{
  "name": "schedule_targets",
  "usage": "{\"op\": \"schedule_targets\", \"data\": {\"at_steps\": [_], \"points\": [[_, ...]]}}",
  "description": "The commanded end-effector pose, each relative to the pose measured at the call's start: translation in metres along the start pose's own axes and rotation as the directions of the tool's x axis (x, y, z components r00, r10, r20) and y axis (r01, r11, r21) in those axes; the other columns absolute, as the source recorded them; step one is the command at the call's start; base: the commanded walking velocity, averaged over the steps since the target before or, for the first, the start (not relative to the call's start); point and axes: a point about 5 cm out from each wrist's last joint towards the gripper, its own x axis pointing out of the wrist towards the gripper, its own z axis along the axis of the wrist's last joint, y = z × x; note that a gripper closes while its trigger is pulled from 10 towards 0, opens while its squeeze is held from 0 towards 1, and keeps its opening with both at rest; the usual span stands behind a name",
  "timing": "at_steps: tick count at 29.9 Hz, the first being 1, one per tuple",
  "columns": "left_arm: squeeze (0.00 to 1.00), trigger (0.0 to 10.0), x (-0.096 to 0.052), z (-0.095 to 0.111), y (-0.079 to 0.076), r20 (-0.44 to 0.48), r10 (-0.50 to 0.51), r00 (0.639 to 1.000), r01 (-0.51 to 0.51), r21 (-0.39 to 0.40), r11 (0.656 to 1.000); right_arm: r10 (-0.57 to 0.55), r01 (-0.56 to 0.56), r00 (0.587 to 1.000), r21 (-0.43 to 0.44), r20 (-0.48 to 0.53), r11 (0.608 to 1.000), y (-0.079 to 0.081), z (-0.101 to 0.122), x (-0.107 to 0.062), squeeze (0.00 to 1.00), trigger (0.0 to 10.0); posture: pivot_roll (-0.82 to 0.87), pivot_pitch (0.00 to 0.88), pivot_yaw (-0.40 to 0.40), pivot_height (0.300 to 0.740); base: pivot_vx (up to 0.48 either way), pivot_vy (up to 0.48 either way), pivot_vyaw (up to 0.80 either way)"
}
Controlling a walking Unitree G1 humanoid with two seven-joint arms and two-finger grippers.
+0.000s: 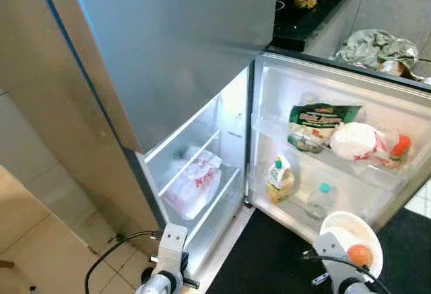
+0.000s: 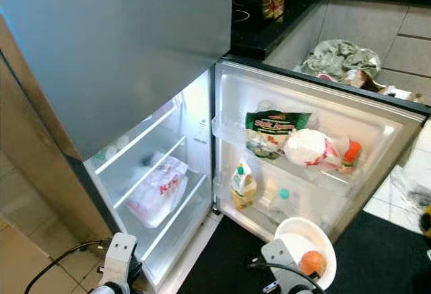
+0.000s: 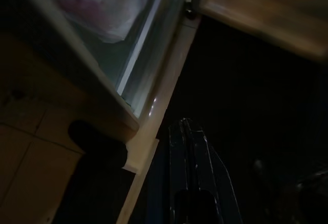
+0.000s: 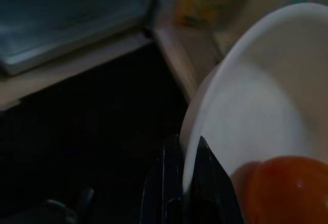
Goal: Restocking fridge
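Observation:
The fridge's lower compartment (image 1: 225,193) stands open, and a plastic bag with red print (image 1: 194,181) lies on its glass shelf. The door's shelves (image 1: 296,216) hold a green packet (image 1: 322,116), a white bag (image 1: 353,140), an orange-capped bottle (image 1: 399,149), a yellow carton (image 1: 279,178) and a teal-capped bottle (image 1: 320,200). My right gripper (image 4: 187,155) is shut on the rim of a white bowl (image 1: 343,232), low in front of the door. An orange fruit (image 1: 359,255) sits in the bowl. My left gripper (image 3: 185,127) hangs shut over the dark mat, near the fridge's bottom edge.
The grey freezer door (image 1: 175,38) looms above the open compartment. A black mat (image 1: 269,260) covers the floor before the fridge. A cable (image 1: 108,257) trails over beige tiles at the left. Behind the door are a black counter (image 1: 303,21) and a crumpled grey bag (image 1: 374,48).

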Motion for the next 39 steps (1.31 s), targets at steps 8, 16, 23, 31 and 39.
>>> {"op": "schedule_targets", "data": {"at_steps": [8, 16, 23, 31, 39], "points": [[0.00, 10.0, 0.001, 0.001, 0.001, -0.019, 0.009, 1.000, -0.009, -0.008, 1.000, 0.052, -0.052, 0.998, 0.014, 0.035, 0.999, 0.014, 0.008, 0.001, 0.00, 10.0, -0.08, 0.038, 0.041, 0.740, 0.000, 0.000, 0.80], [0.00, 10.0, 0.003, 0.003, 0.002, -0.035, 0.019, 0.999, -0.019, 0.017, 1.000, 0.061, -0.061, 0.998, -0.001, 0.032, 0.998, 0.015, 0.007, 0.001, 0.00, 10.0, -0.08, 0.029, 0.047, 0.740, 0.000, 0.000, 0.80], [0.00, 10.0, 0.005, 0.008, -0.001, -0.009, -0.007, 1.000, 0.008, 0.054, 0.998, 0.069, -0.068, 0.997, -0.015, 0.033, 0.998, 0.016, 0.006, 0.001, 0.00, 10.0, -0.08, 0.027, 0.049, 0.740, 0.000, 0.000, 0.80], [0.00, 10.0, 0.005, 0.009, -0.003, -0.011, -0.018, 1.000, 0.019, 0.074, 0.997, 0.070, -0.069, 0.997, -0.024, 0.029, 0.997, 0.016, 0.004, 0.000, 0.00, 10.0, -0.09, 0.027, 0.059, 0.740, 0.000, 0.000, 0.80], [0.00, 10.0, 0.006, 0.005, -0.007, -0.050, -0.043, 0.998, 0.046, 0.067, 0.997, 0.071, -0.070, 0.997, -0.044, 0.023, 0.997, 0.012, 0.002, -0.001, 0.00, 10.0, -0.09, 0.027, 0.059, 0.740, 0.000, 0.000, 0.80]]}}
